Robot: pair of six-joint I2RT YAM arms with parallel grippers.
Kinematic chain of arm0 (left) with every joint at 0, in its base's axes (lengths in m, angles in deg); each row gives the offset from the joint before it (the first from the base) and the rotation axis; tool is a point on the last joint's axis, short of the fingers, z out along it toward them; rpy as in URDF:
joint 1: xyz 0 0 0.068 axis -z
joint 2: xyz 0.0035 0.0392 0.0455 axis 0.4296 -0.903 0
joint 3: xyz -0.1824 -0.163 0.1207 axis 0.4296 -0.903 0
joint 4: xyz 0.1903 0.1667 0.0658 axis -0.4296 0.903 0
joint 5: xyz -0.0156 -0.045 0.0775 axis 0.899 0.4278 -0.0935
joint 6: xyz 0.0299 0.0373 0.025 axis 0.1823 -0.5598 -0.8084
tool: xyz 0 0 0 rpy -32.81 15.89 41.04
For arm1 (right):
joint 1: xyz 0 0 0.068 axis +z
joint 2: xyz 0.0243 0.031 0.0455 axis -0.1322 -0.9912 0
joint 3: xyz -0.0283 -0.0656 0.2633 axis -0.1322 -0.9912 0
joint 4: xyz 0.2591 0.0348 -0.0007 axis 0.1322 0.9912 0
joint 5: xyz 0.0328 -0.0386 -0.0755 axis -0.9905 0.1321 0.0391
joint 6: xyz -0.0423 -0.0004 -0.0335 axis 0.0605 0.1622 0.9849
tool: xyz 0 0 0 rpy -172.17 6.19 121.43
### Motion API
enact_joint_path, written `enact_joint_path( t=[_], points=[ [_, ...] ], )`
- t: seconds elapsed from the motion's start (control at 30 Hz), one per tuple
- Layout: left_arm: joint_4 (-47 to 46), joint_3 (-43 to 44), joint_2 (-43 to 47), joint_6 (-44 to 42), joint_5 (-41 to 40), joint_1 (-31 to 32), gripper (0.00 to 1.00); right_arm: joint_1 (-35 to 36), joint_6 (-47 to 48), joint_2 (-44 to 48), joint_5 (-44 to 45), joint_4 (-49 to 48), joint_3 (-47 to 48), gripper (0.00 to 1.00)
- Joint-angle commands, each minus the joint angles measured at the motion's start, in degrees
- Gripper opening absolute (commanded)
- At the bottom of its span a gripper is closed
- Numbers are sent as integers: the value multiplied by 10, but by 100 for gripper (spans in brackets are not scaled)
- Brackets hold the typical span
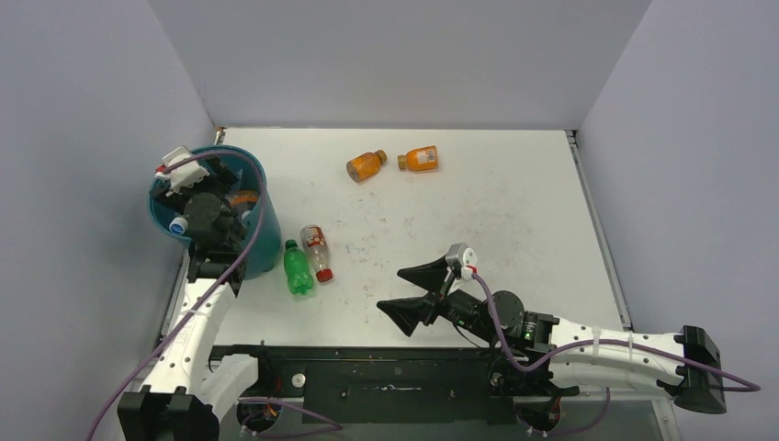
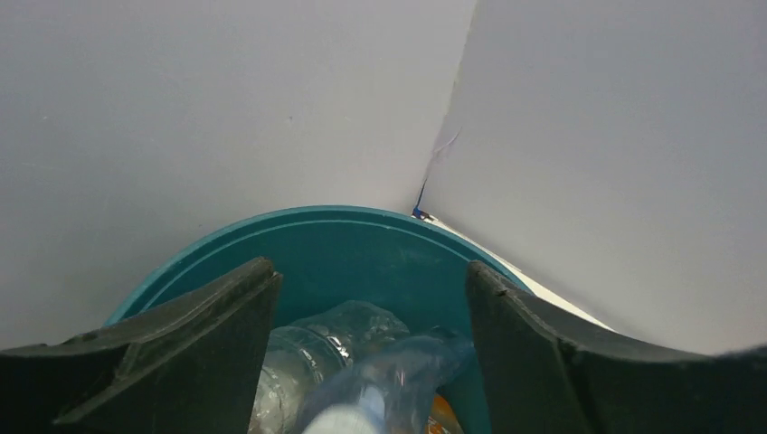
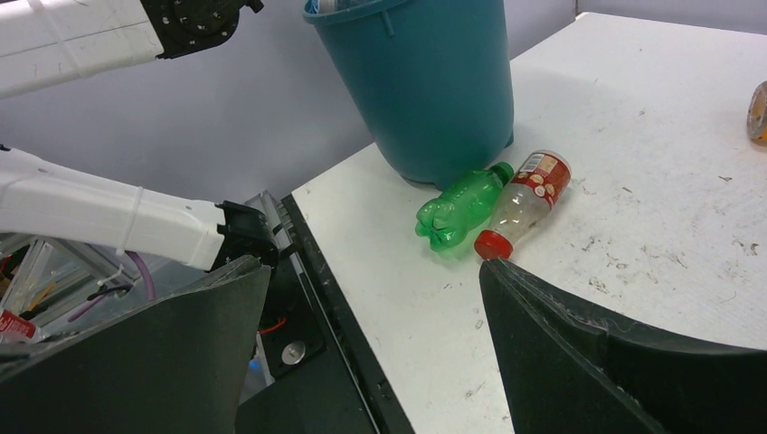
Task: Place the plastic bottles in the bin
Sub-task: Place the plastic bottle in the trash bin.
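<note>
The teal bin (image 1: 268,241) stands at the table's left edge, and my left gripper (image 1: 195,184) hangs over its mouth. In the left wrist view that gripper (image 2: 371,289) is open above the bin's rim (image 2: 344,215). A blurred clear bottle (image 2: 407,380) sits loose between the jaws, over other clear bottles (image 2: 307,357) inside. A green bottle (image 1: 296,268) and a clear red-capped bottle (image 1: 317,252) lie beside the bin. Two orange bottles (image 1: 366,165) (image 1: 420,159) lie at the far middle. My right gripper (image 1: 390,290) is open and empty, facing the green bottle (image 3: 461,206) and the red-capped one (image 3: 525,199).
Grey walls close in the table on the left, back and right. The bin (image 3: 425,90) stands close to the left wall and the table's far-left corner. The black base rail (image 1: 386,377) runs along the near edge. The left arm (image 3: 90,212) crosses the right wrist view.
</note>
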Motion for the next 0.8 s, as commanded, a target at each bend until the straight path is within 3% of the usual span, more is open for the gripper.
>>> enact_joint_path(
  t=[0.0, 0.13, 0.47, 0.63, 0.77],
  points=[
    [85, 52, 31, 32, -4, -4, 80, 4, -7, 12, -9, -27, 5, 90],
    [174, 134, 33, 33, 0, -1, 98, 3, -7, 11, -11, -29, 9, 90],
    [248, 223, 85, 15, 39, 76, 96, 3, -2, -15, -7, -28, 32, 90],
    [357, 217, 121, 48, 120, 134, 97, 3, 7, -38, -2, -19, 54, 90],
    [421, 194, 134, 79, 250, 148, 100, 3, 1, -46, 55, -2, 52, 90]
  ],
)
